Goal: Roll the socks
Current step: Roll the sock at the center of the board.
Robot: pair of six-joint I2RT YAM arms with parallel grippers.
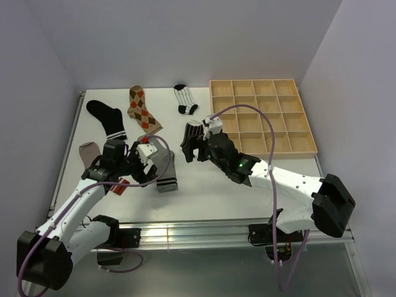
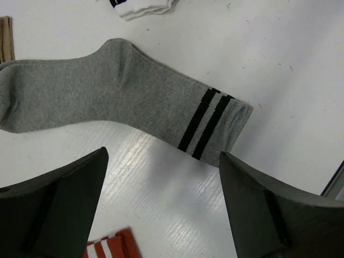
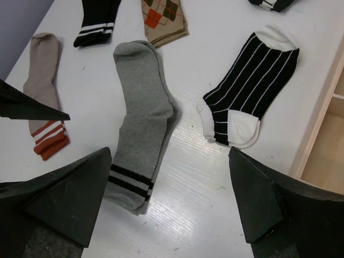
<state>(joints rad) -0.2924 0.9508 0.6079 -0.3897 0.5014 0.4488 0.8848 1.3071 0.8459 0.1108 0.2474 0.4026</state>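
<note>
Several socks lie flat on the white table. A grey sock (image 1: 166, 173) with two black bands (image 2: 209, 123) lies at centre front, and my left gripper (image 1: 147, 168) (image 2: 164, 215) hovers open beside its cuff, holding nothing. A black sock with thin white stripes (image 1: 193, 132) (image 3: 252, 86) lies to its right, partly under my right gripper (image 1: 193, 150) (image 3: 169, 209), which is open and empty above the bare table between the two. A taupe sock (image 1: 88, 151) (image 3: 43, 70) with an orange cuff (image 2: 110, 250) lies at left.
A black sock with white bands (image 1: 106, 117), an argyle sock (image 1: 141, 108) and a second striped sock (image 1: 184, 99) lie toward the back. The wooden grid tray (image 1: 255, 81) fills the back right. Walls close in left, back and right.
</note>
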